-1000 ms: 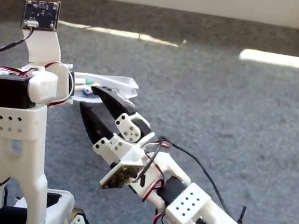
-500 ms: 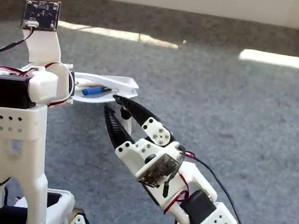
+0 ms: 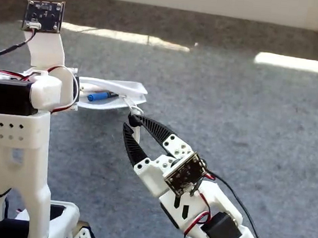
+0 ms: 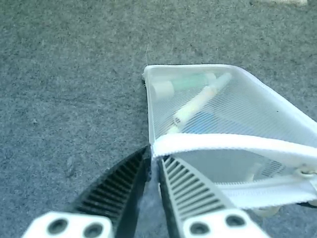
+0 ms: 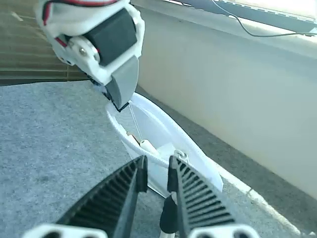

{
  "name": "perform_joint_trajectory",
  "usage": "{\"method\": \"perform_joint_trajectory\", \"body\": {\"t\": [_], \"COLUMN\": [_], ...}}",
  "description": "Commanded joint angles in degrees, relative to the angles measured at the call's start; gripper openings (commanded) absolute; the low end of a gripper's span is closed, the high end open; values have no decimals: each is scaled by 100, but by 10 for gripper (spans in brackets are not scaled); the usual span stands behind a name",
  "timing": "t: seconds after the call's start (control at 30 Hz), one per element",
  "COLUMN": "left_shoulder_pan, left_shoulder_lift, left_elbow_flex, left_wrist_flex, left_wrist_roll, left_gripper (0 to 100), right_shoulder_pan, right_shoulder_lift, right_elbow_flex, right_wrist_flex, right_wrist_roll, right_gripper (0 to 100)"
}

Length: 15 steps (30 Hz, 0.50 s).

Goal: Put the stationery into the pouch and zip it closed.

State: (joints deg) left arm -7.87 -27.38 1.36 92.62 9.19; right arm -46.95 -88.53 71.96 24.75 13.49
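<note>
grey carpet [image 3: 261,118] under the pouch [image 3: 122,88], pale wall [image 3: 217,0] behind.

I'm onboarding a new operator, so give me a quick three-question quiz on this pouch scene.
1. True or false: the pouch is zipped fully shut.
2. The left tool is clamped on: A) the pouch's end, B) a loose ruler, C) nothing?
3. Fill in: the pen lying in the pouch is ____.
Key: 1 false, its mouth gapes; 2 A; 3 blue.
</note>
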Motion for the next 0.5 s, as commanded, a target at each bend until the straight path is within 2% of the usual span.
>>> {"method": "perform_joint_trajectory", "body": {"t": [0.0, 0.1, 0.23, 0.47], "left_shoulder_pan": [-57, -57, -57, -57], "left_shoulder_lift": [-48, -57, -57, -57], "left_elbow_flex": [-4, -4, -4, -4], "left_wrist_flex": [-105, -105, -105, -105], "left_wrist_roll": [53, 53, 53, 53], "left_gripper": [7, 7, 7, 7], "right_shoulder_pan": [40, 57, 57, 40], "right_shoulder_lift": [-110, -110, -101, -92], "right_elbow_flex": [-312, -312, -207, -57], "right_wrist_flex": [31, 40, 303, 418], "right_wrist_roll": [-141, -589, -1090, -1310], "right_gripper": [67, 88, 202, 204]}}
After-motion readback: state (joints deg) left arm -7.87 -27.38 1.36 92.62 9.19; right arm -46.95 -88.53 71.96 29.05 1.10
